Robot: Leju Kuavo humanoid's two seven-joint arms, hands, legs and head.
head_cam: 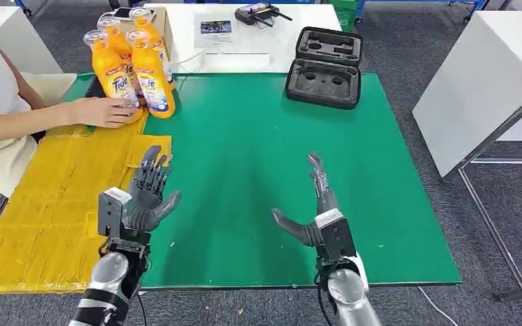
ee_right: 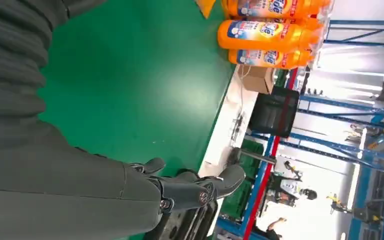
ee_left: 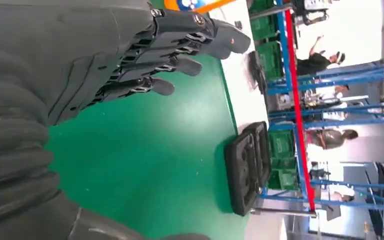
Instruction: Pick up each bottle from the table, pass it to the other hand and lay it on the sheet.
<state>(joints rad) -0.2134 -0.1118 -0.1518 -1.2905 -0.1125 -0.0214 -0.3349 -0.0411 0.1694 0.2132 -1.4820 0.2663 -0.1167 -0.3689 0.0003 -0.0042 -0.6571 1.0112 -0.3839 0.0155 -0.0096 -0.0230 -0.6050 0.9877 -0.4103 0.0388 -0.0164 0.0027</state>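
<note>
Head view: I have both arms raised over the green surface (head_cam: 258, 170). The left robot hand (head_cam: 148, 193) hovers palm-in by the edge of the yellow sheet (head_cam: 54, 204), fingers spread and holding nothing. The right robot hand (head_cam: 316, 210) hangs over the middle of the green mat, fingers straight and apart, thumb stuck out sideways, also holding nothing.

The bottles (head_cam: 132, 64) stand upright in a tight cluster at the far left corner, well apart from both robot hands. A person's hand (head_cam: 102, 112) rests on the sheet against the nearest bottle.

At the far edge sits an open black case (head_cam: 325, 66), its foam lining cut into shaped hollows; nothing lies in them.

The bottles are glossy orange plastic with clear caps and printed labels. The sheet looks crinkled and papery; the mat is smooth and flat. In the right wrist view the bottles (ee_right: 270, 37) show beyond the dark fingers (ee_right: 200, 187).
</note>
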